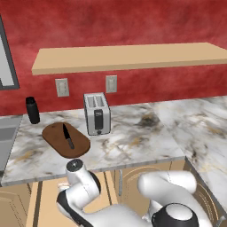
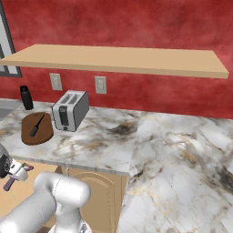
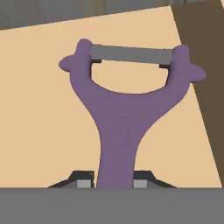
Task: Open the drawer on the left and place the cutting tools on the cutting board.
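Note:
The drawer (image 1: 46, 201) stands pulled out under the counter edge, and its plain tan floor (image 3: 43, 113) lies below the hand. A purple peeler (image 3: 118, 113) with a Y-shaped head and grey blade is held above it. My gripper (image 3: 113, 183) is shut on the peeler's handle, one dark fingertip (image 3: 83, 181) pressed to each side. From the right base, the gripper (image 2: 16, 173) sits above the drawer (image 2: 32, 189) with the purple peeler (image 2: 10, 182) sticking out of it. The slim dark knife (image 1: 68, 137) lies on the dark-brown cutting board (image 1: 53, 135), also seen from the right: knife (image 2: 36, 126), board (image 2: 44, 133).
A silver toaster (image 1: 97, 113) stands right beside the board on the marble counter (image 1: 133, 137). A black bottle (image 1: 32, 110) stands at the back left, near a sink (image 1: 6, 135). A wooden shelf (image 1: 128, 56) hangs above. Arched cabinet doors (image 2: 98, 200) sit right of the drawer.

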